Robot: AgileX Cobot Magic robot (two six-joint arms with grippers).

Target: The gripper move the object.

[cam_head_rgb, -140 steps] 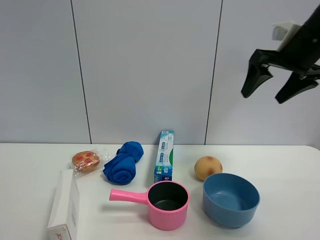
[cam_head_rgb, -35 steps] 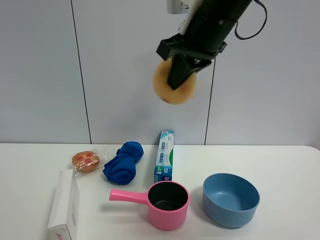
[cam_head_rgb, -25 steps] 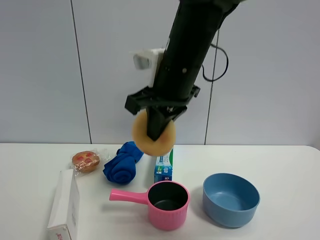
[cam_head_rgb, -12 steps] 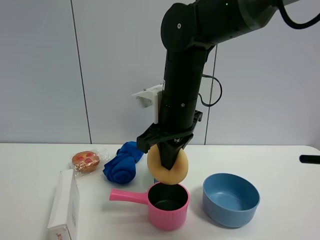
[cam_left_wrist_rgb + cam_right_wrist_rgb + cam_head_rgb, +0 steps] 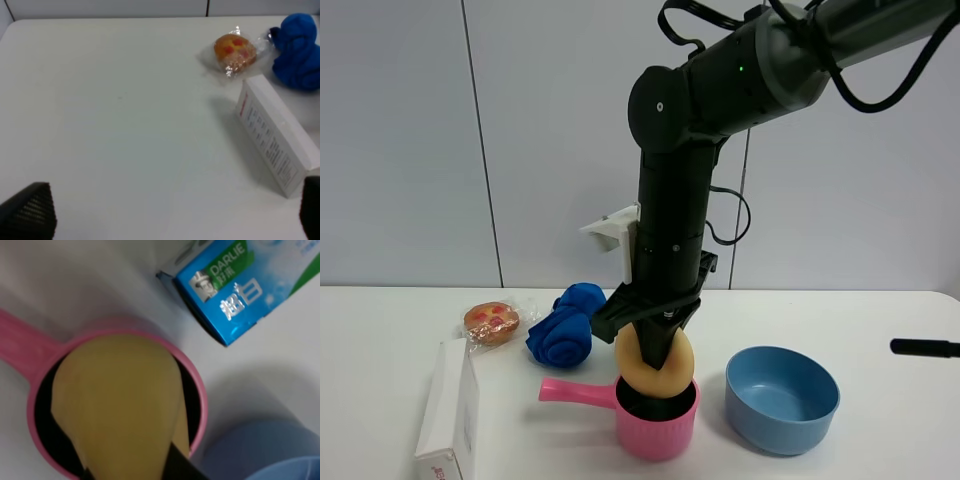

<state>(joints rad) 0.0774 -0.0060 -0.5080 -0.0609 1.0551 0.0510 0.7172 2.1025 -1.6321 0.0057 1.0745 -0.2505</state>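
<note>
My right gripper hangs from the thick black arm and is shut on the round pale yellow-orange fruit. The fruit is held in the mouth of the pink pot, mostly above its rim. In the right wrist view the fruit fills most of the pot's opening, and one dark finger lies against it. My left gripper is open and empty above bare table, with only its two dark fingertips in view.
A blue bowl stands right of the pot. A blue toothpaste box lies just behind the pot. A blue towel, a wrapped bun and a white carton lie to the left. A black bar pokes in at the right edge.
The right arm picked the fruit up from beside the blue bowl, carried it up and to the left, then lowered it into the mouth of the pink pot.
</note>
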